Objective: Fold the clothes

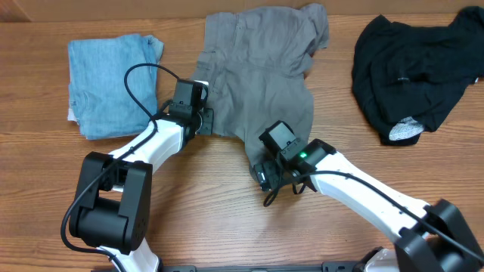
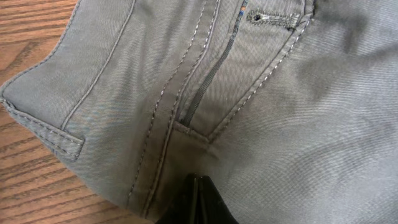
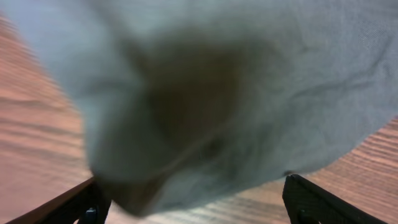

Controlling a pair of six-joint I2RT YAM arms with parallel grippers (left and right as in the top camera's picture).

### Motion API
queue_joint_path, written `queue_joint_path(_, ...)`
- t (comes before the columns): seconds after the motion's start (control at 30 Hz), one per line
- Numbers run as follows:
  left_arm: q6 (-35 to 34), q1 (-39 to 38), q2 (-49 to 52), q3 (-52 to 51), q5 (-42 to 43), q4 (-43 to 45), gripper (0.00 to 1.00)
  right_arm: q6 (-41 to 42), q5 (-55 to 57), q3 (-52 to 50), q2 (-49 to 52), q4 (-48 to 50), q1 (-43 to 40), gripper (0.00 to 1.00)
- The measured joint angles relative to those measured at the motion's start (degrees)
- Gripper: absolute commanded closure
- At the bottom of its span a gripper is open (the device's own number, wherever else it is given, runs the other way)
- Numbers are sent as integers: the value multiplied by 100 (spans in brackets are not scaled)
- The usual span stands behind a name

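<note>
The shorts (image 1: 261, 75) are being pinched at their left edge by the closed left gripper (image 2: 196, 202); the right gripper (image 3: 194, 193) is opening at their lower edge.

arms (image 1: 355, 185): white links, black joints | black cables (image 1: 132, 83) | LED (image 1: 303, 156) (seemingly green)

Pocket on grey trousers (image 2: 292, 130), fingers (image 2: 205, 204), wooden table (image 2: 31, 183)

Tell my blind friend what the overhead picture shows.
Gray shorts lie spread on a wooden table, the left gripper and right gripper at their near edge. A folded blue cloth sits left, a crumpled black cloth right.
</note>
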Motion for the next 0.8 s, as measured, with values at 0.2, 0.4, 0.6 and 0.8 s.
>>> queue_joint_path(0.2, 0, 0, 0, 0, 0, 0, 96, 232, 702, 0, 855, 361, 4, 82)
queue_joint_path(0.4, 0, 0, 0, 0, 0, 0, 96, 1241, 2559, 531, 949, -1320, 4, 96)
queue_joint_path(0.6, -133, -4, 0, 0, 0, -4, 96, 2081, 4448, 2098, 953, -2485, 4, 65)
queue_joint_path(0.8, -260, -4, 0, 22, -2, -459, 96, 2802, 5366, 2188, 953, -3016, -57, 0)
